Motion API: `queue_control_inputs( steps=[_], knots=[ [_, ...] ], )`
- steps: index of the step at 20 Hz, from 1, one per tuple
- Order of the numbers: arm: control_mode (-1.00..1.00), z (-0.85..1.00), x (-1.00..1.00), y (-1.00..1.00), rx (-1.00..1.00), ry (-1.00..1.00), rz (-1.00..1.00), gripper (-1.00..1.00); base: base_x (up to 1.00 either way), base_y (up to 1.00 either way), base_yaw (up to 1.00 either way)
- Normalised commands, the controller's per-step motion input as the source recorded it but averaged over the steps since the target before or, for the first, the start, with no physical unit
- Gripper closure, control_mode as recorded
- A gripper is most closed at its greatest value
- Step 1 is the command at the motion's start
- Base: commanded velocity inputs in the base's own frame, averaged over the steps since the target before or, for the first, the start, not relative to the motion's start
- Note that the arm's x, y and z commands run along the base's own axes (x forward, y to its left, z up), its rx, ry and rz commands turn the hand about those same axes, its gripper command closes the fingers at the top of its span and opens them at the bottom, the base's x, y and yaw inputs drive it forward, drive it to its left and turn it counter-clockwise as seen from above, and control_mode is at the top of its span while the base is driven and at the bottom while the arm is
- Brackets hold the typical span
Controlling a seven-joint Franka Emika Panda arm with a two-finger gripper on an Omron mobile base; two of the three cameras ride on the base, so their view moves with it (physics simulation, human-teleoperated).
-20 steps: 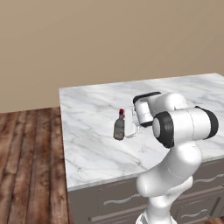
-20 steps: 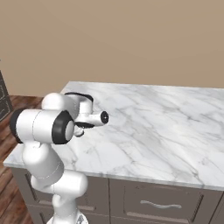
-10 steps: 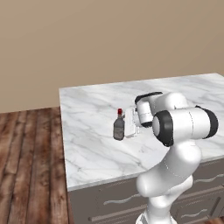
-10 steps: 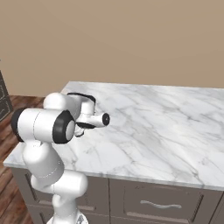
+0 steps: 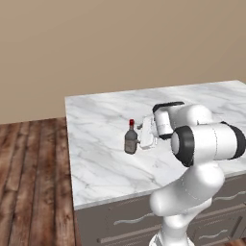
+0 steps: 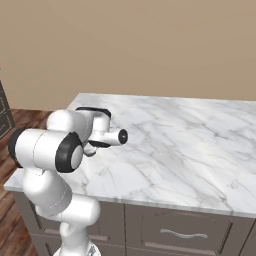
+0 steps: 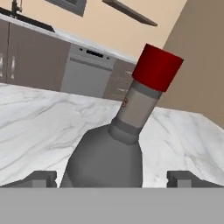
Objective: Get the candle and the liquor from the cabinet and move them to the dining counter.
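Dark squarish red-capped liquor bottle [image 5: 130,140] upright on white grey-veined marble dining counter [image 5: 101,120]; gripper [image 5: 141,135] jaws apart, flanking bottle, unclamped. Candle delivery outstanding.

liquor [image 5: 130,140] upright on the dining counter [image 5: 101,120], tool [image 5: 142,136] just beside it

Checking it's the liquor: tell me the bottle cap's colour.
Red cap on the bottle; clearest in the hand view.
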Motion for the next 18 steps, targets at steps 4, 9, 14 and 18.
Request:
queue_control_inputs(
  steps=[4,9,14,18],
  knots=[
    [-1.0,0.23,-0.28,-0.29,0.0,0.09,-0.17,-1.0,0.0,0.0,0.0],
    [-1.0,0.42,-0.43,-0.15,0.0,0.11,-0.14,-1.0,0.0,0.0,0.0],
    [-1.0,0.53,-0.47,-0.1,0.0,0.25,-0.16,-1.0,0.0,0.0,0.0],
    [-1.0,0.57,-0.45,-0.15,0.0,0.26,-0.1,-1.0,0.0,0.0,0.0]
  ],
)
